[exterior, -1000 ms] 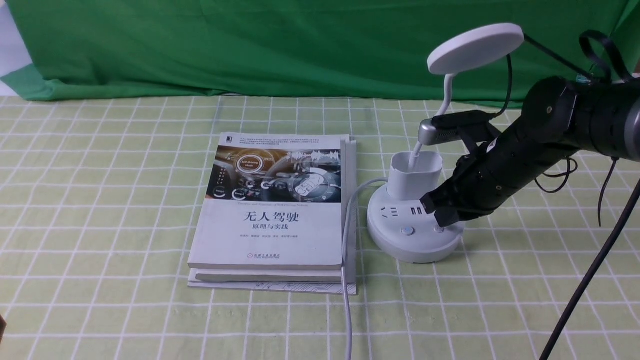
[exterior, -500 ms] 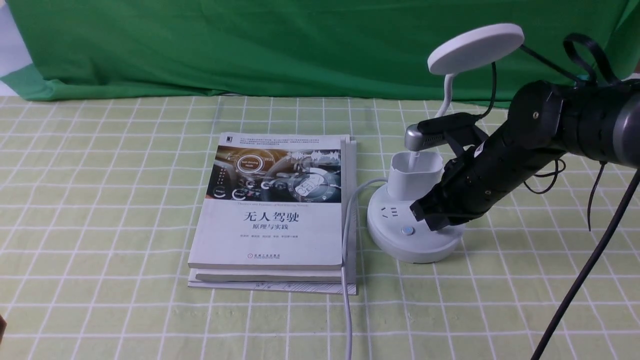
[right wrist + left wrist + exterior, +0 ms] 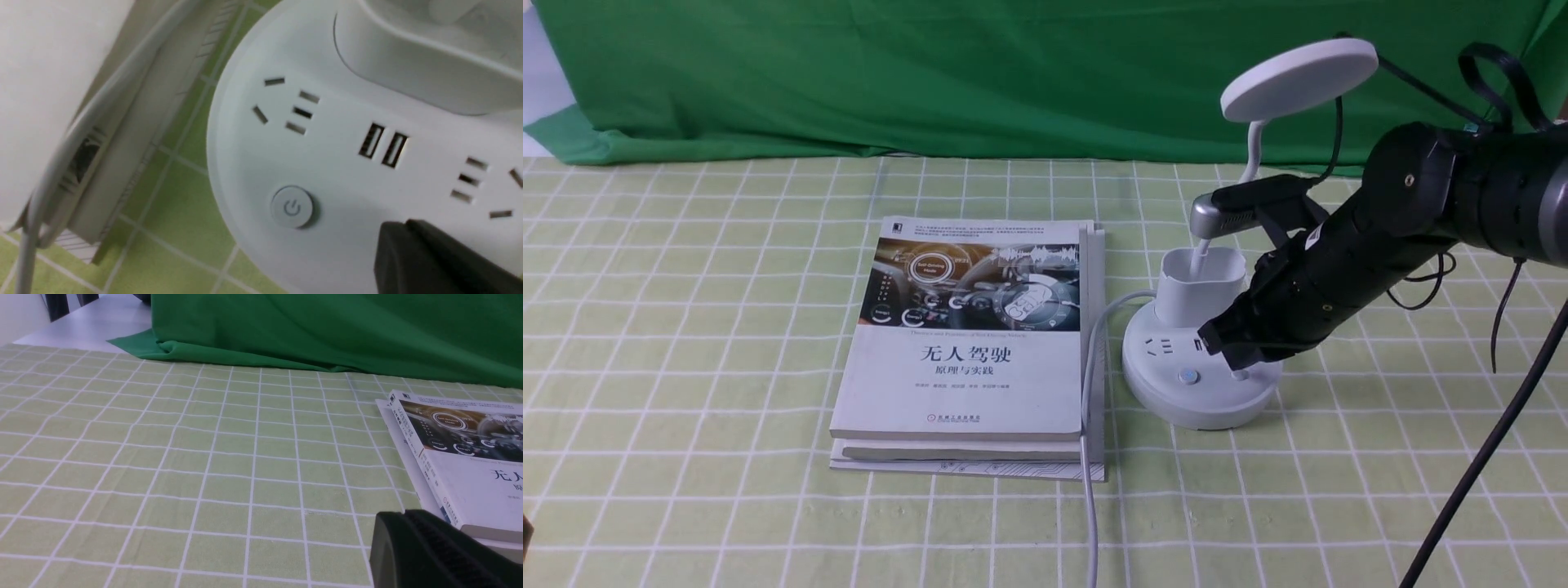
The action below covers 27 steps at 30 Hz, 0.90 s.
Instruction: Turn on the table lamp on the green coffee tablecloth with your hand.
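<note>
The white table lamp stands at the right on the green coffee tablecloth [image 3: 686, 327], with its disc head [image 3: 1298, 77] unlit, a cup holder [image 3: 1201, 286] and a round base [image 3: 1176, 400]. My right gripper [image 3: 1223, 347], the hand, is shut and empty, its tips just above the base beside the right button [image 3: 1241, 376]. In the right wrist view its tips [image 3: 404, 223] hover over the base [image 3: 253, 155], to the side of the power button [image 3: 291, 207]. My left gripper [image 3: 404, 516] is shut and empty, low over the cloth near the books.
Two stacked books [image 3: 972, 351] lie left of the lamp, and they show in the left wrist view [image 3: 461, 457]. The lamp's white cable [image 3: 1088, 457] runs along their right edge to the front. A dark green backdrop [image 3: 931, 73] hangs behind. A black cable [image 3: 1478, 465] crosses at the right.
My right gripper moved left over the base's right button, hiding it, then drew back a little to the right so the button shows again. The lamp head looks the same.
</note>
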Available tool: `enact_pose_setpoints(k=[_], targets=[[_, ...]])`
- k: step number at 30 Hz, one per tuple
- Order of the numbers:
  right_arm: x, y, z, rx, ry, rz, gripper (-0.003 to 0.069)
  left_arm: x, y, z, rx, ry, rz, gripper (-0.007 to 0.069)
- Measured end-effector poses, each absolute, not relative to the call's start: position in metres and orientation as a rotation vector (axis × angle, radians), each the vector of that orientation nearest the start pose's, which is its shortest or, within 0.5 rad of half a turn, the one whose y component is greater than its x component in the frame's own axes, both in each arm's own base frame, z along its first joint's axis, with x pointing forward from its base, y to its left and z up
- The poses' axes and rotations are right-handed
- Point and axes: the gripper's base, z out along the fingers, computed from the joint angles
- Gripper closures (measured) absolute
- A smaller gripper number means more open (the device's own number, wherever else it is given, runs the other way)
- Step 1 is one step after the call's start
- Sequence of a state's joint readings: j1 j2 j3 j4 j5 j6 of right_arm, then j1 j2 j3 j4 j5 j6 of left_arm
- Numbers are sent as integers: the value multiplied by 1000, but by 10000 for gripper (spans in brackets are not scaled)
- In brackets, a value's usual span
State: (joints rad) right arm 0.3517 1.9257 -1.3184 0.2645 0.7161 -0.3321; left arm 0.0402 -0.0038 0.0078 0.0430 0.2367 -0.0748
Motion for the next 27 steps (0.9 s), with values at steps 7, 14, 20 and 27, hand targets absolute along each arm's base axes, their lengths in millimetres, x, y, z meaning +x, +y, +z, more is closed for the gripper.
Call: enact_pose_setpoints(k=[7,14,20,27], targets=[[367,149,177,-711,2740,299,629,55,3,189,-71,1723,14,622],[361,147,196,-705,2700,303,629,55,3,189,-71,1723,14,622],[350,145,212,-733,2724,320,629,55,3,189,-71,1723,14,622],[319,138,219,-745,2741,322,629,55,3,189,-71,1723,14,622]])
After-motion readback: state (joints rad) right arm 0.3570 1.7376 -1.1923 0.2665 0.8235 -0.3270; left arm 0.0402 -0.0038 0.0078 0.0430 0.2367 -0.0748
